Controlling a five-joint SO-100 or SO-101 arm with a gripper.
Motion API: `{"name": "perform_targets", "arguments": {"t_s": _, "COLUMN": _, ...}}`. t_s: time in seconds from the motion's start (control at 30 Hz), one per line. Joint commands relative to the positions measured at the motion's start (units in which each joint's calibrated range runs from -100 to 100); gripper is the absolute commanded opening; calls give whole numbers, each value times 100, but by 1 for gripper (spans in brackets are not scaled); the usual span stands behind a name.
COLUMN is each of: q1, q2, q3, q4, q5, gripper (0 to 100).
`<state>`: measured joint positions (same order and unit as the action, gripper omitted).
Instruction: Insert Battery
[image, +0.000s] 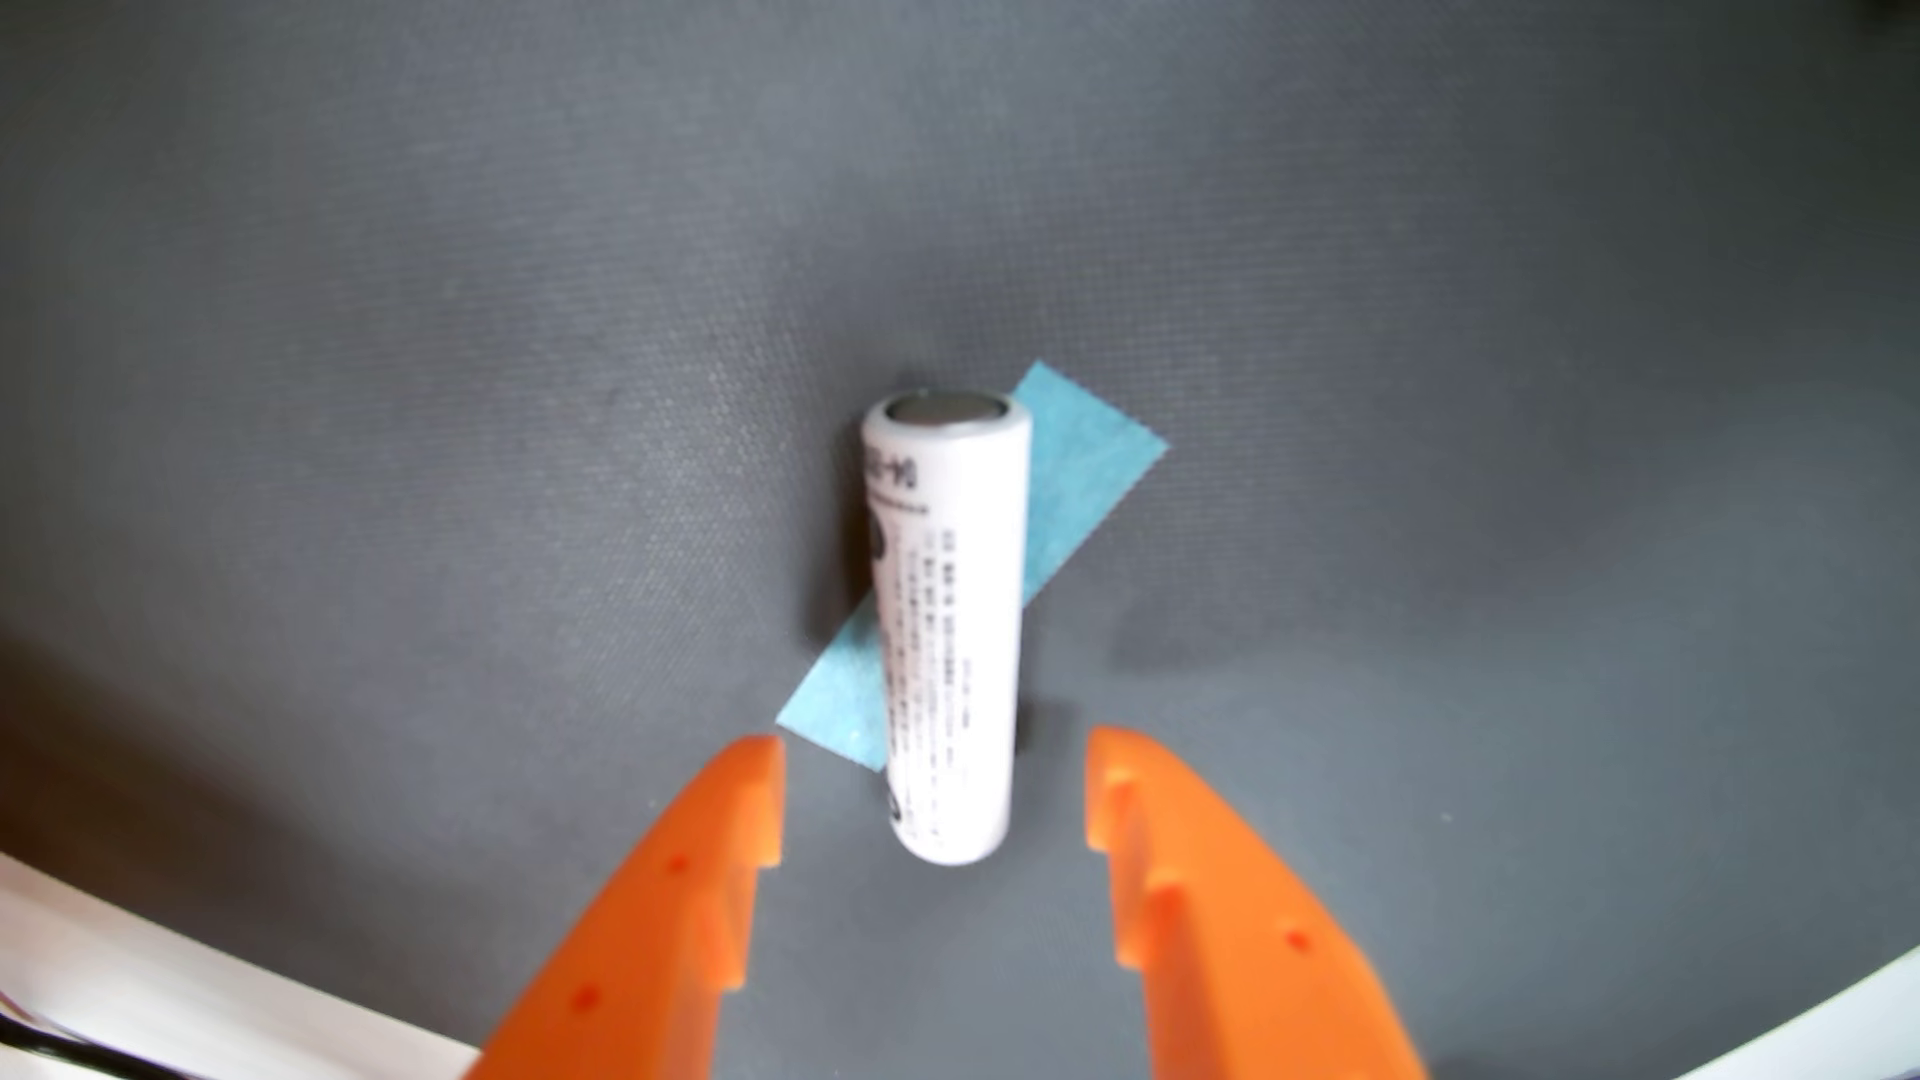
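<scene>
Battery (948, 623) was the thing in the middle of the wrist view: a white cylinder with small dark print on its side, lying on a dark grey mat (416, 363) that covered the counter. Its flat metal end pointed away from me, and its rounded near end came down between my two orange fingers (707, 883). Under the battery, a strip of blue tape (1081, 467) lay flat on the mat, crossing below it at a slant, so one end showed at the upper right and the other at the lower left. My tool (935, 748) was spread wide, and neither finger touched the battery; there was clear grey mat on both sides of it. White edges (125, 966) showed at the bottom corners.
</scene>
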<state>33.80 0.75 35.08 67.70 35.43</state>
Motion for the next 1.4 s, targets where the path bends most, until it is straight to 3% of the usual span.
{"name": "perform_targets", "arguments": {"t_s": 0.0, "q1": -39, "q2": 21, "q3": -217, "q4": 38, "q5": 26, "gripper": 17}}
{"name": "perform_targets", "arguments": {"t_s": 1.37, "q1": 9, "q2": 513, "q3": -586, "q4": 46, "q5": 139, "gripper": 17}}
